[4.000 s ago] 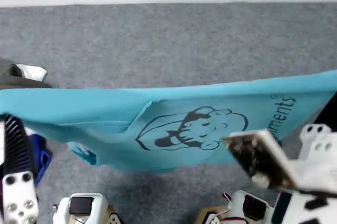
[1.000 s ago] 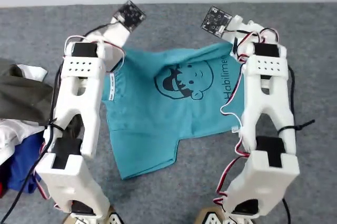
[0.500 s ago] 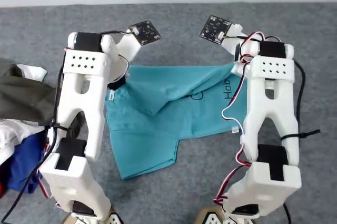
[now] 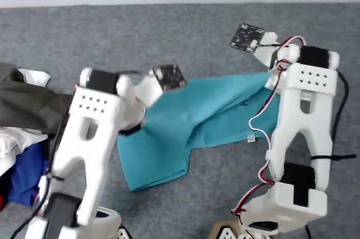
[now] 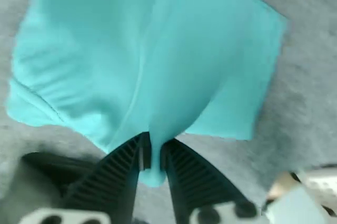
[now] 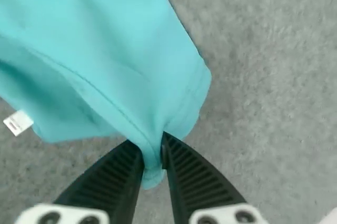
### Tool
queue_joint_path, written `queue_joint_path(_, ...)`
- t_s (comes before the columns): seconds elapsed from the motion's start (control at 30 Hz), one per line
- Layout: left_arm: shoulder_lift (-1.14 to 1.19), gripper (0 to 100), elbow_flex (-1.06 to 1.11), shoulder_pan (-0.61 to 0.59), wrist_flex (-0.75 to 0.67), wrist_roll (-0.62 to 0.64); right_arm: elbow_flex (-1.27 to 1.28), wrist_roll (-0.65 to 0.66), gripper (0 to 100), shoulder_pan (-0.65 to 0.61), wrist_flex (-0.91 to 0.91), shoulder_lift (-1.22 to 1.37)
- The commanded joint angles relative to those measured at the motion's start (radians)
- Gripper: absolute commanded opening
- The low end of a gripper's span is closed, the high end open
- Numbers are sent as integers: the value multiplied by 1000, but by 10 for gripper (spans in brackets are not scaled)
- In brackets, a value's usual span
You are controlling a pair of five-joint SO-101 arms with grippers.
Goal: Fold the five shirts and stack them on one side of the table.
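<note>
A teal shirt [image 4: 197, 121] lies on the grey table [image 4: 185, 31], its far edge lifted and doubled back toward the front. My left gripper [image 5: 151, 155] is shut on a pinched fold of the teal shirt [image 5: 131, 50], and its arm [image 4: 95, 132] stands over the shirt's left side. My right gripper [image 6: 151, 155] is shut on the teal shirt [image 6: 105, 60] at a hemmed corner, under the right arm [image 4: 304, 109]. The printed picture on the shirt is hidden inside the fold.
A heap of other shirts [image 4: 22, 126], dark olive, white and blue, sits at the table's left edge. Bare grey table stretches behind the arms. A white tag [image 6: 17, 122] hangs from the teal shirt's hem.
Both arms have drawn back toward the front, pulling the shirt's far edge over itself. Most of the print that showed a second ago is now covered by the fold.
</note>
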Motion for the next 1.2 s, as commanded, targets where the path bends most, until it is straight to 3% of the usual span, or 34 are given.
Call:
queue_joint_path(0.0, -103, 5, 96, 11, 28, -5, -54, 31, 10, 19, 39, -54)
queue_joint_path(0.53, -112, 29, 214, 8, 26, -8, 103, 40, 16, 24, 41, -47)
queue_joint_path(0.73, -118, 126, 171, 6, 26, 51, 64, -9, 213, 54, 42, -58)
queue_joint_path(0.93, -118, 141, 151, 8, 25, 55, -3, -57, 214, 61, 47, -53)
queue_joint_path(1.17, -109, 135, 140, -123, -183, 61, 2, -61, 190, 50, -12, -38)
